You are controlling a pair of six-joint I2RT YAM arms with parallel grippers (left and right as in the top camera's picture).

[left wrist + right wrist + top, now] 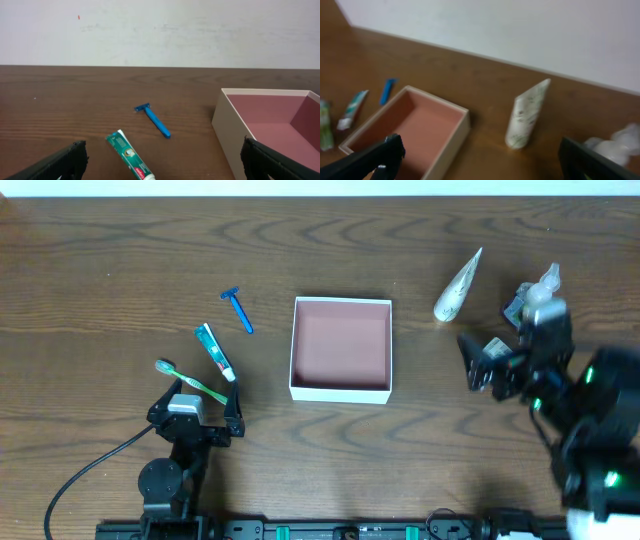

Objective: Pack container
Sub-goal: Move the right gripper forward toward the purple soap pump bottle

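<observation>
On the wooden bench [90, 250], listed from my left side across to my right:

- My left hand [197, 418]: near edge of the bench, fingers spread wide, nothing between them.
- Green toothbrush [190, 383]: lying flat, slanted, its handle end running in under my left hand; head pointing away to the left.
- Toothpaste tube [215, 352]: green and white, lying flat just beyond the toothbrush, slanted the same way, white cap nearest me. Whether it touches the brush I cannot tell.
- Blue razor [238, 310]: lying flat beyond the toothpaste tube, apart from it, head farthest from me.
- Container [340, 392]: square, white walls, reddish-brown floor in view, sitting open-topped at the middle of the bench, well apart from both my hands.
- White tube [458, 288]: tapered, faint green print, lying slanted to the right of the container, apart from it.
- My right hand [480, 150]: raised above the bench right of the container, fingers wide, gripping nothing.
- Pale clear item [545, 280]: far right, beside the white tube, partly hidden by my right arm and blurred; kind not discernible
</observation>
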